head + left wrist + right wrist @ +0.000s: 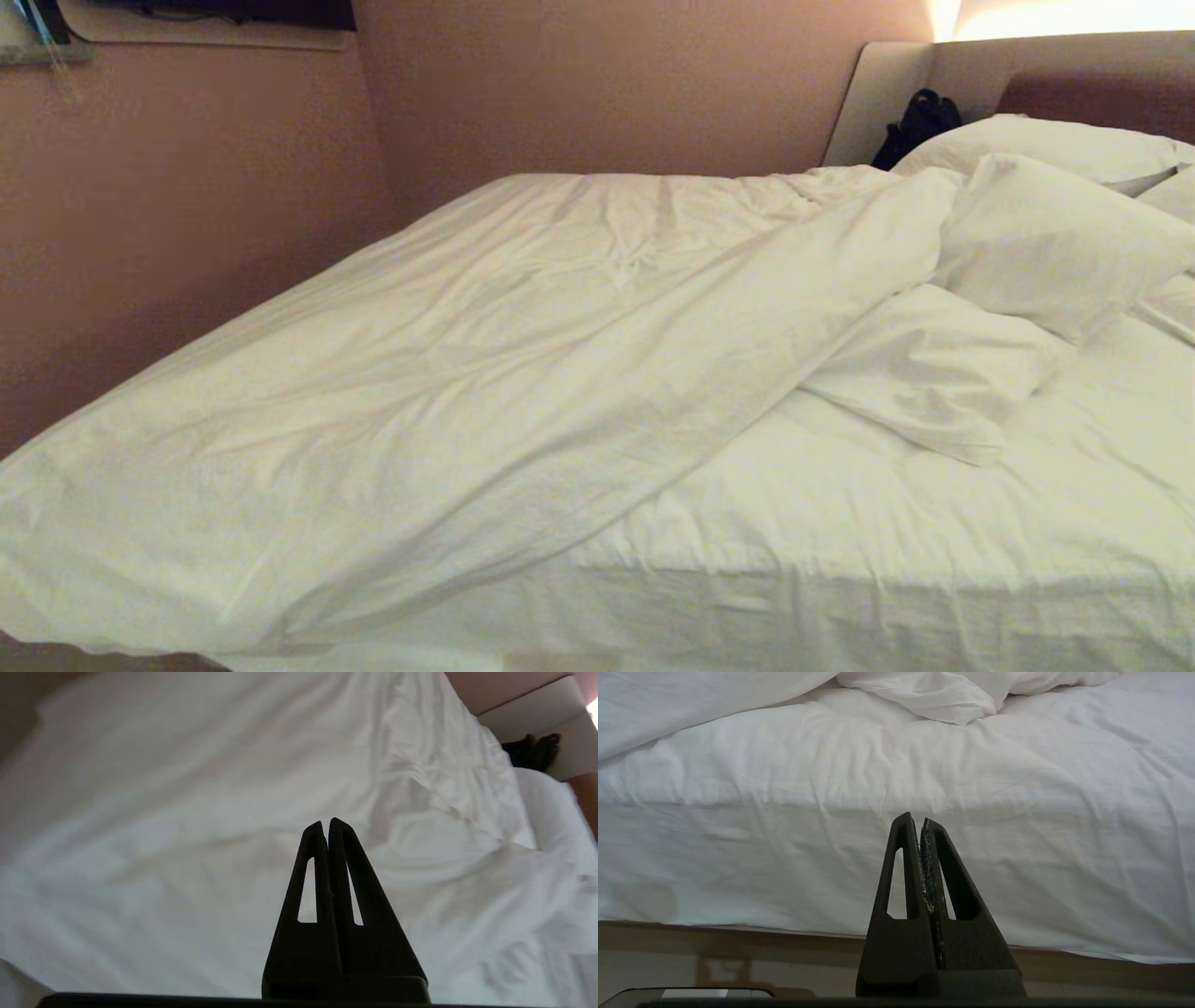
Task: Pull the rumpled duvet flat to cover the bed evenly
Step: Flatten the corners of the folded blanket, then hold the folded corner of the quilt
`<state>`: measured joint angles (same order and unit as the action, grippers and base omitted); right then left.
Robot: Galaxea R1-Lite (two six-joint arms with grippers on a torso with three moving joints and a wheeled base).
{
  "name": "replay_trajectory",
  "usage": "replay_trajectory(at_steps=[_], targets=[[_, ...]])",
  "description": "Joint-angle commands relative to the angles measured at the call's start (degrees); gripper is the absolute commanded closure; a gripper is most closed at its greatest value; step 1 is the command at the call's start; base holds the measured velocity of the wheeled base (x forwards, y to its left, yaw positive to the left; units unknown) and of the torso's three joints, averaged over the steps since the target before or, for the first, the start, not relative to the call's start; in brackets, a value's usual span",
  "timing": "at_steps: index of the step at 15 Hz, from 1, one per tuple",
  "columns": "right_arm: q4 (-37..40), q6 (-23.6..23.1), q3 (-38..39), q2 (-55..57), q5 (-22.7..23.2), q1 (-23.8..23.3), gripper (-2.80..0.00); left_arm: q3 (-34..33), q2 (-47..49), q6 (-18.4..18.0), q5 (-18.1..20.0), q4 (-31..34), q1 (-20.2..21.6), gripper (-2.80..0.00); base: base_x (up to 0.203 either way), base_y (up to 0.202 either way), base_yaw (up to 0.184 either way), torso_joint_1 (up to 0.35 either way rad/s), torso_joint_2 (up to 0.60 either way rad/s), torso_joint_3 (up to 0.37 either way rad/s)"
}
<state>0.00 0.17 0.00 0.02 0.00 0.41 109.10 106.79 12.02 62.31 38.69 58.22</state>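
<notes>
lying diagonally across the bed [934, 560], the duvet [448, 373] covers the left and far part of the mattress and hangs over the near left corner, while its long folded edge runs from that corner up toward the pillows [1055, 233] at the headboard [1074, 75]. the near right part of the bed is bare of the duvet, showing only the creased white sheet [887, 579], which also drapes down the bed's front side. a smaller crumpled white piece of bedding [934, 373] lies on the sheet just below the pillows, touching the duvet's edge. a dark object [920, 121] sits against the headboard beside the far pillow; what it is cannot be told.

neither arm shows in the head view. in the left wrist view the left gripper [325, 822] hangs above the duvet's broad wrinkled surface, its two black fingers pressed together with nothing between them; whether the tips touch the fabric cannot be told. in the right wrist view the right gripper [913, 817] sits low in front of the bed's sheeted front side, apart from it, fingers likewise pressed together and empty, with the base plinth [738, 938] and floor [668, 970] beneath.
</notes>
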Motion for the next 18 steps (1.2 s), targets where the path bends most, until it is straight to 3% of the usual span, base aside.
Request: replay_trajectory(at_steps=[1,4,7,10,14,18], targets=[[0.0,0.0,0.0,-0.02,0.0,0.02,0.0,0.79,-2.96,2.76,-0.94,1.31,-1.94,0.0,0.0,0.0,0.0,0.0,0.0,0.0],[0.0,0.0,0.0,-0.02,0.0,0.02,0.0,0.28,-7.49,8.37,-1.65,1.68,-3.87,0.0,0.0,0.0,0.0,0.0,0.0,0.0],[0.0,0.0,0.0,-0.02,0.0,0.02,0.0,-0.76,-11.11,9.55,-1.58,2.34,-4.43,0.0,0.0,0.0,0.0,0.0,0.0,0.0],[0.0,0.0,0.0,-0.02,0.0,0.02,0.0,-2.56,-17.75,9.14,-1.08,5.2,-4.53,0.0,0.0,0.0,0.0,0.0,0.0,0.0],[0.0,0.0,0.0,-0.02,0.0,0.02,0.0,-9.85,-31.59,6.98,-1.17,5.73,-5.16,0.0,0.0,0.0,0.0,0.0,0.0,0.0],[0.0,0.0,0.0,-0.02,0.0,0.02,0.0,-19.89,-44.82,2.36,-1.97,5.69,-1.01,0.0,0.0,0.0,0.0,0.0,0.0,0.0]])
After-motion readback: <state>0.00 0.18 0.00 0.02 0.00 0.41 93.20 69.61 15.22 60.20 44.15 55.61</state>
